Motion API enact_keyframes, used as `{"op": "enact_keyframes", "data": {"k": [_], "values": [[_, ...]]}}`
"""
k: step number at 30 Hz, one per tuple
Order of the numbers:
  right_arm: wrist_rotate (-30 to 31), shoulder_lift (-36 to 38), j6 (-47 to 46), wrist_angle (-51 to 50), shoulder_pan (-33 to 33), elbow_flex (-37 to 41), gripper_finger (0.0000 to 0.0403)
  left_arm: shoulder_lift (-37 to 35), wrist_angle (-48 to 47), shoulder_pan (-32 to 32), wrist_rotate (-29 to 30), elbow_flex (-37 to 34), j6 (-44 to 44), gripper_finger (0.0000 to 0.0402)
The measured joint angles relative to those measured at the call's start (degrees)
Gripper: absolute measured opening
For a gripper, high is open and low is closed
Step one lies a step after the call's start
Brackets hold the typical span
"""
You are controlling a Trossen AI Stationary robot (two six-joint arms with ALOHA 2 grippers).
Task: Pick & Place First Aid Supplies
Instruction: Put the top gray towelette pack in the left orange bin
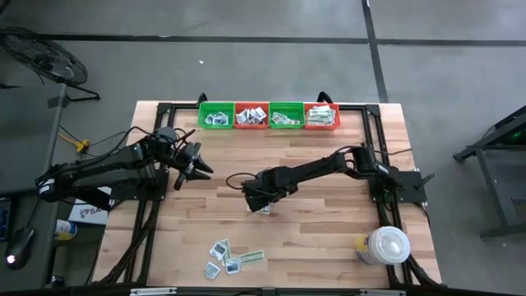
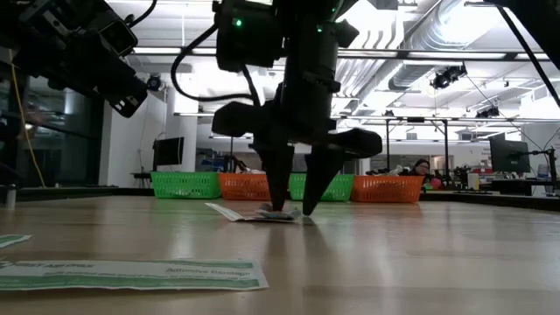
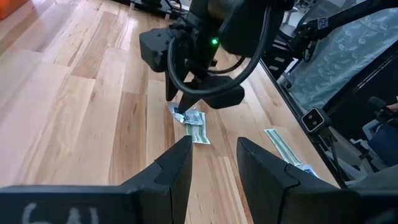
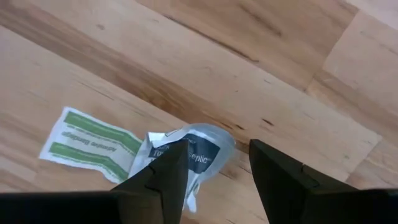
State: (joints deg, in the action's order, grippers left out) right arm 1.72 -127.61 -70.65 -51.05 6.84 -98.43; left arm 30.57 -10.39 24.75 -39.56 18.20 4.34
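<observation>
Two first aid packets lie flat on the wooden table, overlapping at mid-table: a white one with a dark blue mark (image 4: 202,152) and a pale-green strip (image 4: 87,142). My right gripper (image 4: 217,146) points straight down over the white packet, open, its fingertips (image 2: 280,206) close to the table on either side of the packet's edge. My left gripper (image 3: 214,162) hangs open above the table's left side, with nothing between its fingers. More packets (image 1: 233,259) lie near the front edge. My right gripper comes from above with its jaws apart. One fingertip (image 4: 177,155) stands over the white packet's crumpled end (image 4: 163,144). I cannot tell whether it touches. The packet lies on the table.
A row of green and red baskets (image 1: 268,116) with packets in them stands along the far edge. A big white round lidded container (image 1: 386,245) sits at the front right. A long green strip (image 2: 131,274) lies near the front.
</observation>
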Motion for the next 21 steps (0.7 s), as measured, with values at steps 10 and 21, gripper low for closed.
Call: {"op": "enact_keyframes", "data": {"k": [10,21], "values": [[-0.51,-0.92,-0.04,1.04,0.3,-0.09,0.0149,0.0,0.0,0.0,-0.03,0.01,0.0,0.0124],[-0.51,-0.98,0.54,1.27,0.3,-0.09,0.0042,0.0,0.0,0.0,0.01,0.01,0.0,0.0124]]}}
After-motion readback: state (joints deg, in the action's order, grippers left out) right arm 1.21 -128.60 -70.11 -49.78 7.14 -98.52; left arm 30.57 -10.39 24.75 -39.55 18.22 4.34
